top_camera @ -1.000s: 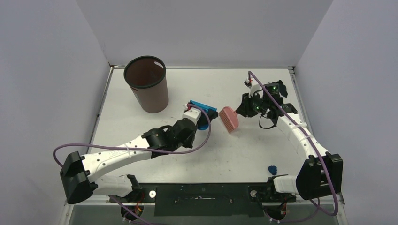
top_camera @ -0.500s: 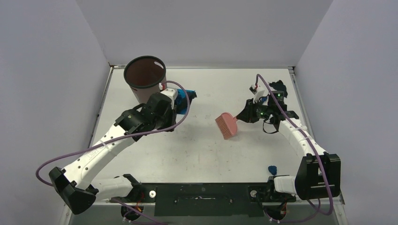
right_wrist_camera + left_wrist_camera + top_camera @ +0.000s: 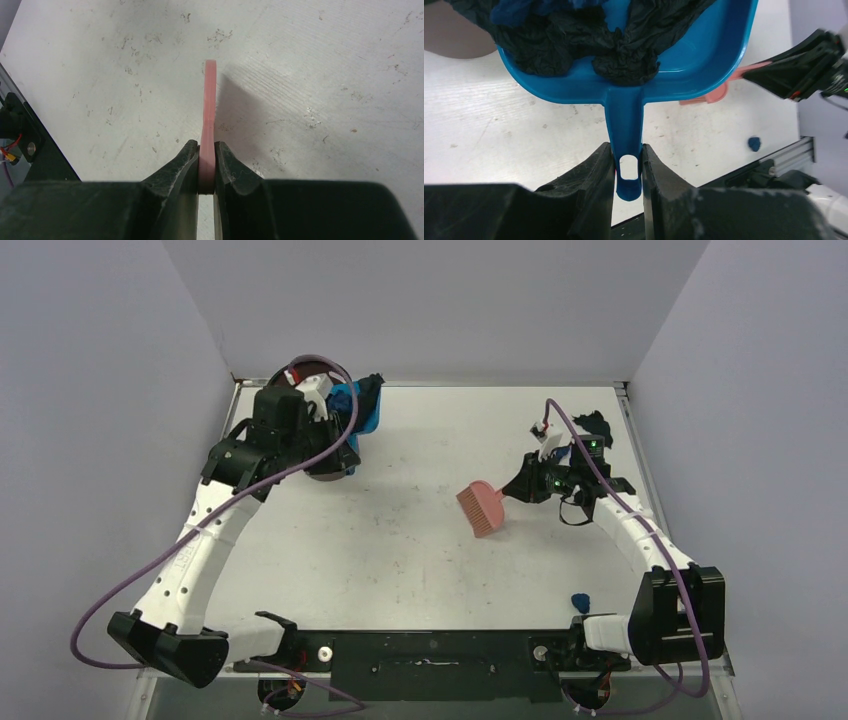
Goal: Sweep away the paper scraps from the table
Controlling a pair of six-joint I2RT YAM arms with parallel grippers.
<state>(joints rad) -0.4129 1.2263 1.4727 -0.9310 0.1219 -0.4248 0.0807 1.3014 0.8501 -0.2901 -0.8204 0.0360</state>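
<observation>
Crumpled dark paper scraps (image 3: pixel 574 45) lie heaped in the blue dustpan (image 3: pixel 704 60), raised beside the brown bin (image 3: pixel 454 35) at upper left of the overhead view; one blue scrap (image 3: pixel 579 600) rests on the worktop (image 3: pixel 400 560) at lower right. The left hand (image 3: pixel 626 150) grasps the dustpan handle; the right hand (image 3: pixel 206 150) is clenched on the pink brush (image 3: pixel 210 95), right of centre.

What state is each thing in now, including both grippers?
left gripper, shut on the dustpan handle.
right gripper, shut on the brush handle.
dustpan, raised near the bin, loaded.
paper scraps, piled in the dustpan; one blue scrap lies on the table.
brush, held over the table.
bin, upright, open-topped.
</observation>
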